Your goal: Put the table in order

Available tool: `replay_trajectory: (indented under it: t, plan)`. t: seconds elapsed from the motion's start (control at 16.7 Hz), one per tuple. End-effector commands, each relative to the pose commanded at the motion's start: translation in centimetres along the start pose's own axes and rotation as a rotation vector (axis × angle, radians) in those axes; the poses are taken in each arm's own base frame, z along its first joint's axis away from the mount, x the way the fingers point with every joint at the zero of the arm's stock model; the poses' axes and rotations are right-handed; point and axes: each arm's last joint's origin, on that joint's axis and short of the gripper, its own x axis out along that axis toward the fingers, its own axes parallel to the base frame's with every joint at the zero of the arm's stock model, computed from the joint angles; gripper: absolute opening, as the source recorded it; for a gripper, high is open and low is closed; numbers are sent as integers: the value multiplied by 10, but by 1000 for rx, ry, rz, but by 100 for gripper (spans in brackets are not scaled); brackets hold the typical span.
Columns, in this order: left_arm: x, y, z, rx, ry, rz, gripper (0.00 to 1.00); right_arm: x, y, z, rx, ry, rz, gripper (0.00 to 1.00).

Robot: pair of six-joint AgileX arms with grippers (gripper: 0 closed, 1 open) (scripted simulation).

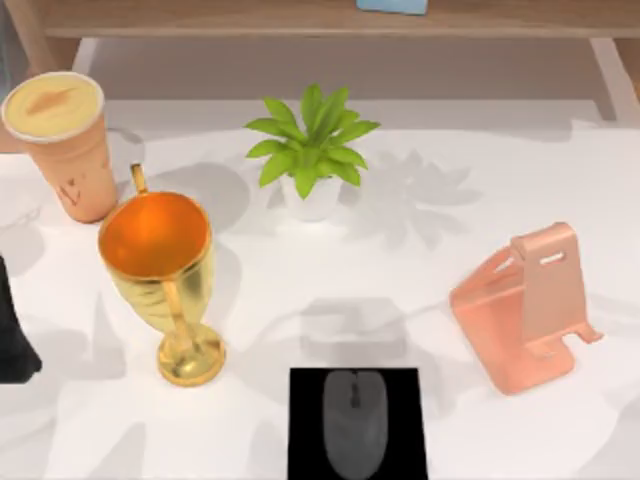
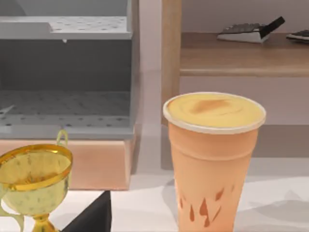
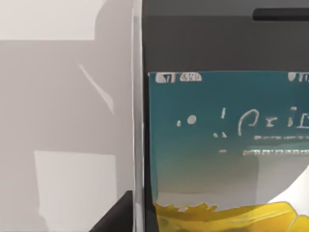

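Spreading across the top view, the table (image 1: 430, 200) is a broad white matte top, smooth and crossed by soft grey shadows, with the left gripper (image 1: 14, 330) showing as a dark shape over its left edge; whether that pincer is released or clenched cannot be told. Near the rear left corner stands an orange lidded drink cup (image 1: 62, 145), upright, and just in front of it and toward the centre a gold trophy cup (image 1: 165, 280), also upright, its handle turned to the rear. The left wrist view has the same pair side by side, apart. A small potted plant (image 1: 310, 150) in a white pot stands at the middle of the rear edge. A pink phone stand (image 1: 525, 305) sits toward the right edge. At the middle of the front edge lies a black mouse pad (image 1: 305, 425) with a grey computer mouse (image 1: 355, 420) on it. Behind the table runs a wooden shelf (image 1: 250, 18). The right wrist view looks closely at a dark-framed teal screen (image 3: 217, 135).
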Motion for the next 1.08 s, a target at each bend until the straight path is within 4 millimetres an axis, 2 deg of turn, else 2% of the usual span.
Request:
replay_trajectory:
  t: [0.12,0.36,0.48,0.6,0.78,0.9,1.08]
  plan:
    - [0,0,0,0,0,0,100,-5,0,0,-2,-6,-1,0]
    - [0,0,0,0,0,0,100,-3,1,0,-1,-2,0,0]
    - [0,0,0,0,0,0,100,-10,12,-1,-32,-39,-6,0]
    - [0,0,0,0,0,0,100,-22,37,-5,-101,-117,-15,0]
    - [0,0,0,0,0,0,100,-51,94,-25,-267,-304,-13,0]
    - [0,0,0,0,0,0,100,-73,137,-52,-396,-456,16,0]
    - [0,0,0,0,0,0,100,-100,177,-108,-545,-672,95,0]
